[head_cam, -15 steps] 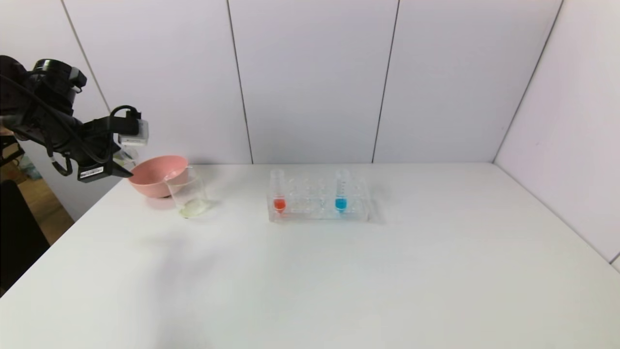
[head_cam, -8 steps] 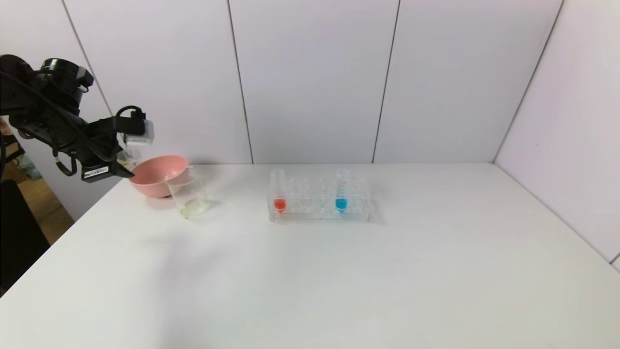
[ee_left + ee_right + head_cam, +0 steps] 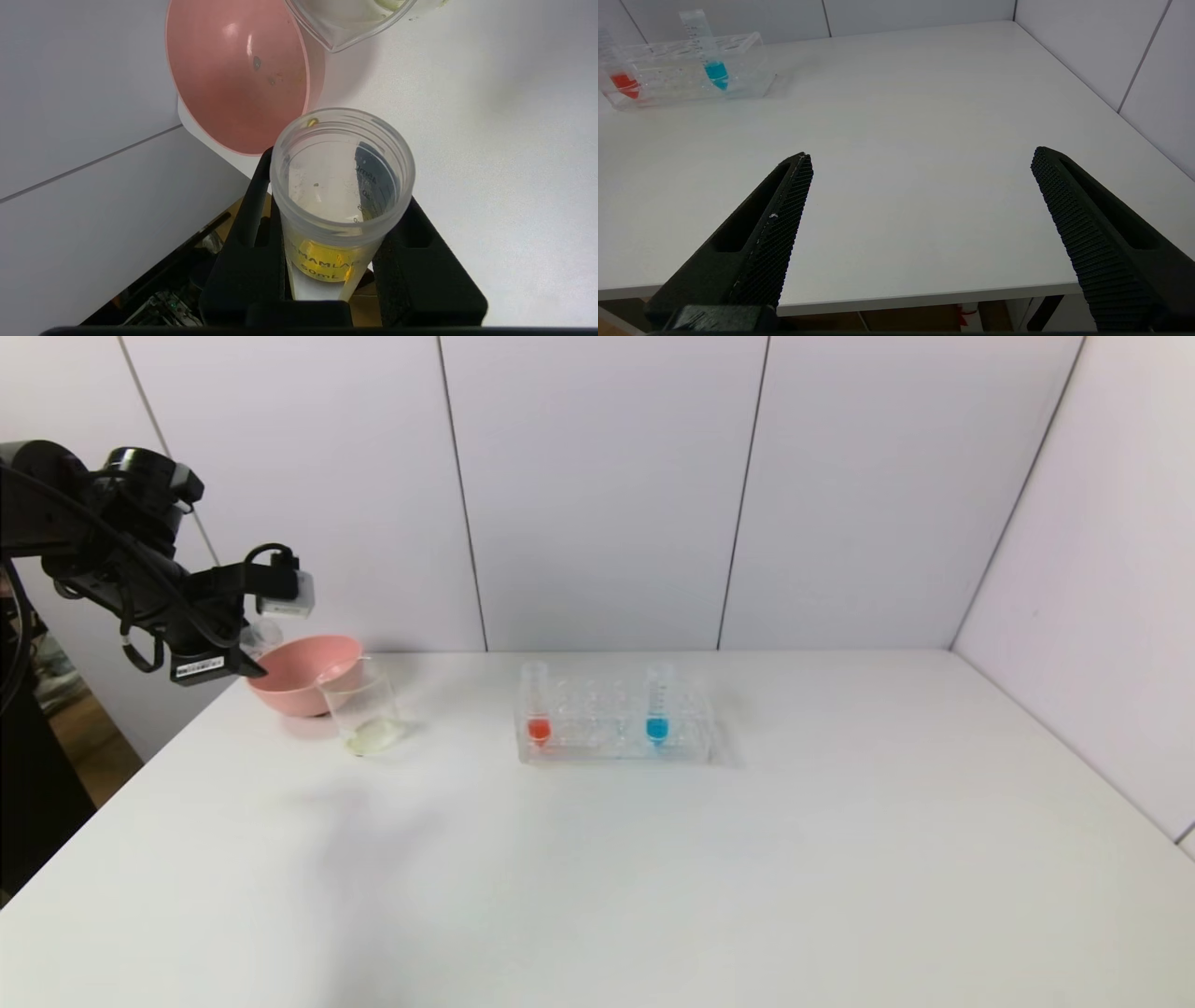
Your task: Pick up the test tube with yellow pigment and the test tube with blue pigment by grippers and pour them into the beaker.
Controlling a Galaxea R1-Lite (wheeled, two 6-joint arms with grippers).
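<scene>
Between the left gripper [image 3: 334,261] fingers, pinched at its lower body, sits the test tube with yellow pigment [image 3: 341,196]: light, smooth plastic, probably slippery. Only the wrist view shows this clearly. Beyond the fingertips stand the beaker [image 3: 362,709] and pink bowl [image 3: 299,672]. The right gripper [image 3: 920,224] fingers are spread; far ahead, the test tube with blue pigment [image 3: 712,56] stands in the rack [image 3: 738,70] on the bench [image 3: 653,859].

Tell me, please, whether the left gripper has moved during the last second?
Yes. In the head view the left gripper, shut on the yellow tube, has shifted toward the pink bowl, to the robot's right.
</scene>
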